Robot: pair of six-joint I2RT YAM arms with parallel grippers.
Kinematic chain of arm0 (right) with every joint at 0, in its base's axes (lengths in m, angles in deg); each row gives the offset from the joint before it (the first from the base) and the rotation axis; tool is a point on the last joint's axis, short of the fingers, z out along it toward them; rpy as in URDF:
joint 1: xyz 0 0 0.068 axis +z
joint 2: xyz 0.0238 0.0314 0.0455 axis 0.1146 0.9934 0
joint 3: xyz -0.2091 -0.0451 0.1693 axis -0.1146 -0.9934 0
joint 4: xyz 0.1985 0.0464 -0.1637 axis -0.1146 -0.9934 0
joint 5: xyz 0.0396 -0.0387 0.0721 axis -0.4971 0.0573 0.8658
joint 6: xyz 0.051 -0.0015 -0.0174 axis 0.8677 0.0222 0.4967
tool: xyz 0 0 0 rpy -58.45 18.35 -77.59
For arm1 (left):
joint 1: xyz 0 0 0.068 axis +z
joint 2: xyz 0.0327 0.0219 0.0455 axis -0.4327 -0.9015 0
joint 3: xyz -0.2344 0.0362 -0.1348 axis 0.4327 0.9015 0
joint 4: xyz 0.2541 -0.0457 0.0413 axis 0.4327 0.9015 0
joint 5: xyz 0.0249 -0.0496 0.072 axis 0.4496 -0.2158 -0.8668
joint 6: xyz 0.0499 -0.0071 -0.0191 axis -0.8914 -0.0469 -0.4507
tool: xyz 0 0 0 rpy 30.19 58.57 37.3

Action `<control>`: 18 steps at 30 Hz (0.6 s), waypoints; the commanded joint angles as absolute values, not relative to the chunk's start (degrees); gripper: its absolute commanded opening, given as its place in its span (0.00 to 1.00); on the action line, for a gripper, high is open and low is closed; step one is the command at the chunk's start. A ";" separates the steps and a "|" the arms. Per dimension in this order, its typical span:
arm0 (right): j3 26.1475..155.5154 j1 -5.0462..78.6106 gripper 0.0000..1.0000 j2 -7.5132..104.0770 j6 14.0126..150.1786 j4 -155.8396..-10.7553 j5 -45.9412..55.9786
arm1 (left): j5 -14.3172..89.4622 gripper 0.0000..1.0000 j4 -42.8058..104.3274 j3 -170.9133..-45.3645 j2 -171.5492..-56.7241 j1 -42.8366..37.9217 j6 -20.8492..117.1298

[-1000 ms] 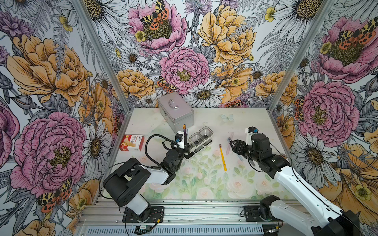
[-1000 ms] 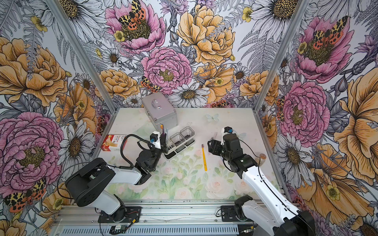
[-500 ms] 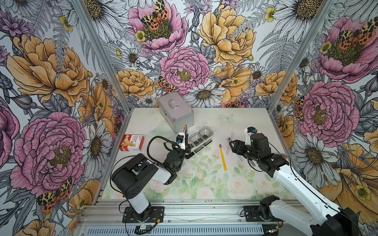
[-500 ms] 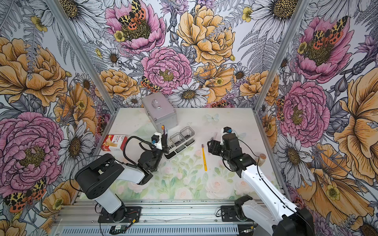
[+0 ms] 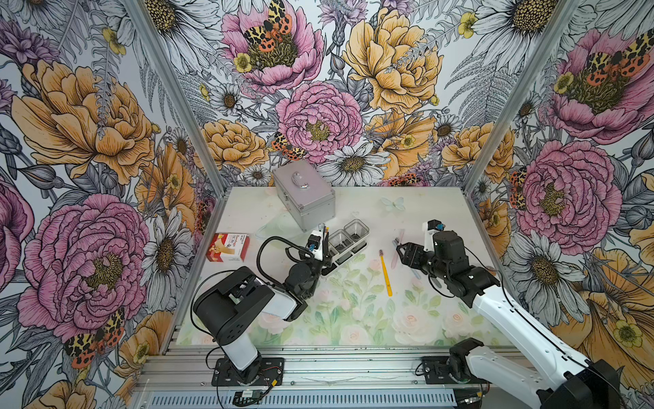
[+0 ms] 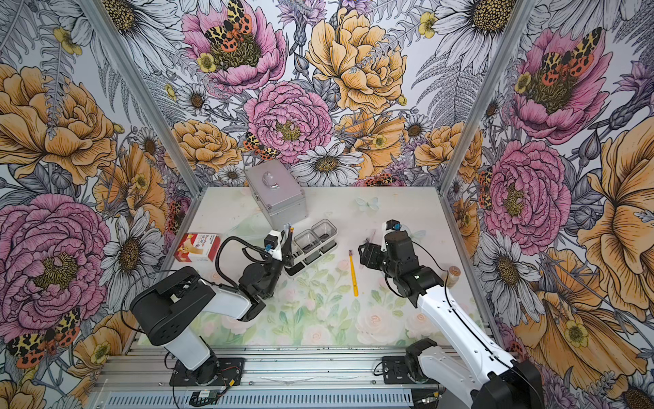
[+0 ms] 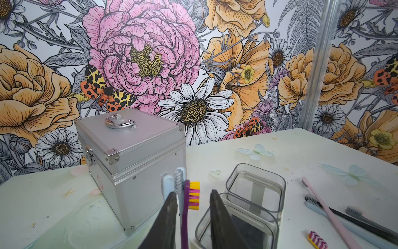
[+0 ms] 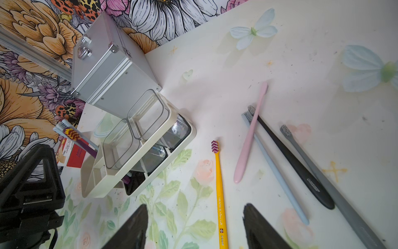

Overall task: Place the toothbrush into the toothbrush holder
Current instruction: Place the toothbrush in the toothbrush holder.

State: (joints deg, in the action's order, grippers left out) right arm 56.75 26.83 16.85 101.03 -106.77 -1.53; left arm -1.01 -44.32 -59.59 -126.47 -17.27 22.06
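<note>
Purple toothbrush (image 7: 184,215) stands in toothbrush holder (image 8: 97,189).
Left end effector (image 7: 193,191) apart around it; right end effector (image 8: 195,205) apart, near yellow toothbrush (image 8: 219,189).

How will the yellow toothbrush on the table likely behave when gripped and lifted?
The yellow toothbrush looks thin and straight: probably stiff and light. Its narrow, smooth handle may pivot if pinched off-centre. Lying flat, it seems unlikely to roll.

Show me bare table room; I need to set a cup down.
Free: the front strip of the table, short of the yellow toothbrush; also the back corner right of the silver case. Crowded: around the toothbrush holder and the loose toothbrushes.
</note>
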 commanded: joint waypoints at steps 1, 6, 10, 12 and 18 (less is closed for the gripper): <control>57.32 26.48 0.71 16.64 100.30 -106.83 -1.11 | -2.98 0.29 -46.65 -59.47 -127.16 -17.72 20.60; 57.32 26.37 0.71 16.39 100.20 -106.76 -1.17 | -3.46 0.30 -46.62 -59.29 -126.09 -18.53 19.49; 57.41 26.36 0.71 16.36 99.91 -106.74 -1.47 | -5.11 0.32 -46.63 -59.64 -124.87 -21.05 15.90; 57.41 26.25 0.71 16.71 99.85 -106.81 -1.47 | -7.50 0.56 -46.62 -60.03 -124.10 -23.38 13.01; 58.31 25.62 0.71 20.67 99.87 -108.69 -1.13 | -15.13 0.72 -38.24 -62.84 -119.66 -31.86 6.99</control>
State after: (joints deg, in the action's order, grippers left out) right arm 56.80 26.26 18.31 101.00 -106.90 -1.26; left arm -9.44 -42.66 -60.75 -123.11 -29.51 10.82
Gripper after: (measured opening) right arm 0.712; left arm 0.719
